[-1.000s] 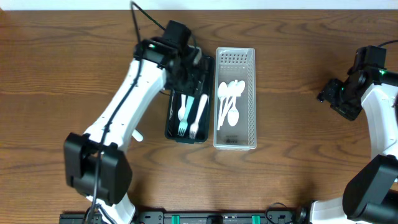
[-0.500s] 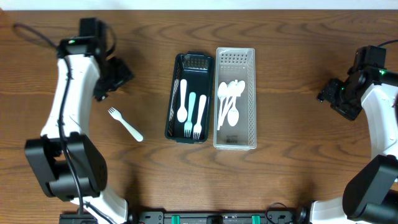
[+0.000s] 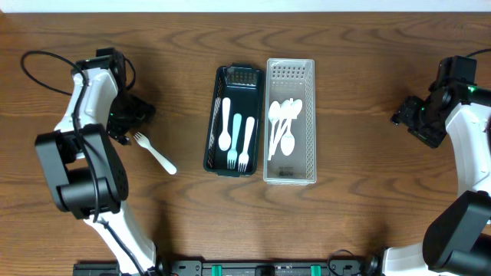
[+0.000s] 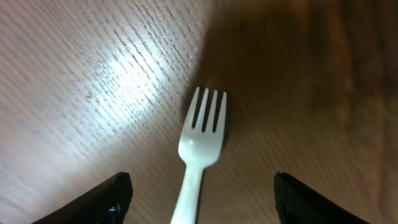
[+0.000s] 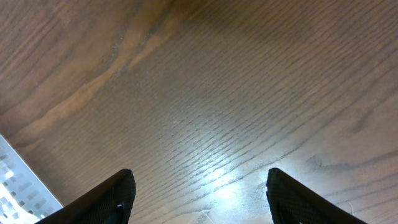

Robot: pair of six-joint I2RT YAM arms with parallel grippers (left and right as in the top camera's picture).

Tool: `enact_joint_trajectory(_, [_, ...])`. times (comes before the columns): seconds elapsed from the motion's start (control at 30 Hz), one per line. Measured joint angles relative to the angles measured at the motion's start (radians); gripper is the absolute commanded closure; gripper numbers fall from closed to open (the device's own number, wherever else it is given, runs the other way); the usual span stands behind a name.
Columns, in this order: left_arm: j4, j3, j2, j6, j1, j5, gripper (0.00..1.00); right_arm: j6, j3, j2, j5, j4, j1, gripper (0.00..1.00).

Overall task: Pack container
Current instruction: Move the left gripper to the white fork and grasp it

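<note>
Moved since half a second ago: the left gripper [image 3: 129, 126] has come nearer along the table [image 3: 353, 215] and is now hovering at the tine end of the loose white fork [image 3: 154, 152]. The fork, both bins and the right arm are sitting where they were.

1. Loose white fork: lying flat on the table, left of the bins, handle angling toward me and to the right. In the left wrist view it is running up between the two fingertips, tines pointing ahead.
2. Left gripper: jaws standing spread, one on each side of the fork's handle and not touching it.
3. Black tray [image 3: 213, 123]: lying lengthwise at centre. It is carrying a teal fork [image 3: 234, 144], a white fork [image 3: 246, 142] and a white piece [image 3: 224, 126] whose head I am unable to make out.
4. Light grey container [image 3: 311, 123]: sitting just beside the tray's right wall and holding a cluster of white spoons [image 3: 282, 126].
5. Right gripper [image 3: 414, 123]: hanging at the far right, well apart from the bins, jaws spread over bare wood.
</note>
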Motion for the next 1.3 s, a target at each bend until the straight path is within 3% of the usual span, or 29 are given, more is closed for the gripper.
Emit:
enact_joint_trajectory(0.57, [0.0, 0.001, 0.1, 0.049, 0.0, -0.02, 0.28, 0.0, 0.0, 0.0, 0.009, 0.0, 0.0, 0.3])
enact_joint_trajectory(0.7, [0.017, 0.001, 0.1, 0.092, 0.0, -0.022, 0.35, 0.0, 0.0, 0.0, 0.011, 0.0, 0.0, 0.29])
enact_joint_trajectory(0.77, [0.027, 0.001, 0.1, 0.117, 0.0, -0.022, 0.44, 0.0, 0.0, 0.0, 0.011, 0.0, 0.0, 0.29])
enact_joint_trajectory(1.3, [0.099, -0.047, 0.076, 0.238, 0.0, -0.019, 0.48, 0.0, 0.0, 0.0, 0.035, 0.0, 0.0, 0.29])
